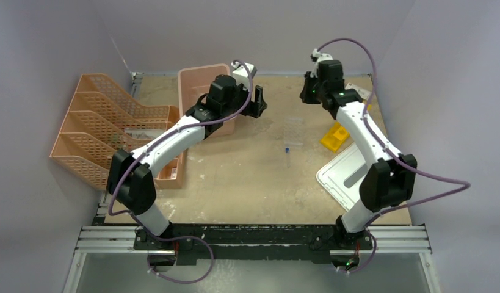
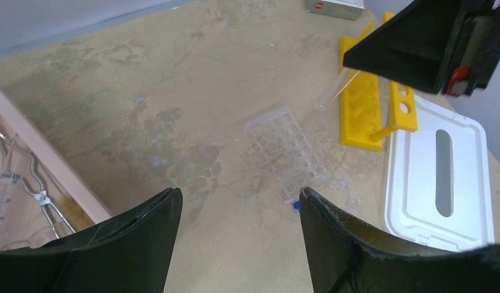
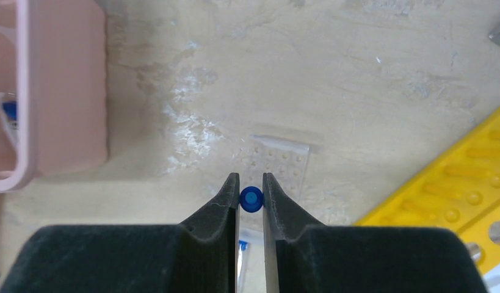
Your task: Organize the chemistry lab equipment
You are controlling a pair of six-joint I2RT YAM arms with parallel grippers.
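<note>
My right gripper (image 3: 251,180) is shut on a blue-capped clear tube (image 3: 251,199) and holds it upright above the clear rack (image 3: 278,163). In the left wrist view the tube (image 2: 336,91) hangs from the right gripper (image 2: 427,46) over the yellow holed rack (image 2: 360,113). The clear rack (image 1: 292,131) lies mid-table, with another blue-capped tube (image 1: 287,152) lying just in front of it. My left gripper (image 2: 238,201) is open and empty, above the table beside the pink bin (image 1: 201,85). Metal scissor-tongs (image 2: 39,195) lie in the bin.
Orange mesh file trays (image 1: 94,131) stand at the left. The white lid (image 1: 342,177) lies at the right front, next to the yellow rack (image 1: 334,137). A small grey box (image 2: 334,5) sits at the far edge.
</note>
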